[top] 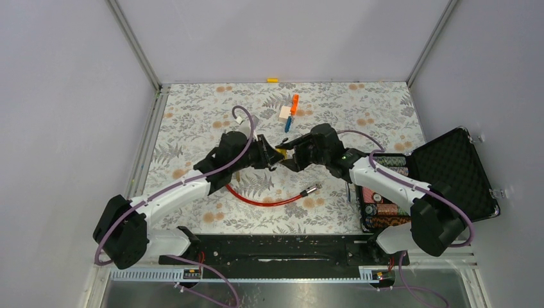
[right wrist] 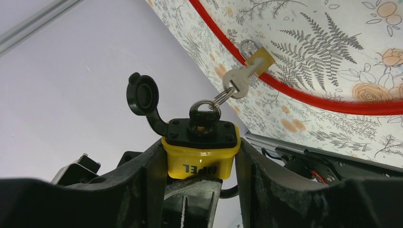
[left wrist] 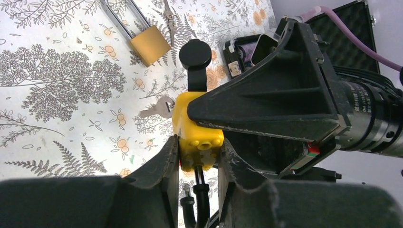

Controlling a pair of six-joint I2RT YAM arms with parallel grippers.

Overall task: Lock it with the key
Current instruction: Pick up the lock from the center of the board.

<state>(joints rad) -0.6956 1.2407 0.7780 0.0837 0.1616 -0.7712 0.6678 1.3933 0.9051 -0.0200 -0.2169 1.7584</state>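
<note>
Yellow padlock (top: 280, 152) held above flowered table (top: 192, 122)
Left claw (left wrist: 198, 147) and right claw (right wrist: 199, 152) both clamp it, key (right wrist: 205, 115) inserted; plain grey walls (top: 64, 96) enclose the table.

Noted left gripper (top: 273, 156) and right gripper (top: 288, 153) nose to nose at yellow lock (top: 280, 152), above floral cloth (top: 192, 122). Logged red cable (top: 256, 199) looped on near side. Recorded open black case (top: 459, 168) at right, chips (top: 383, 192) inside.
</note>
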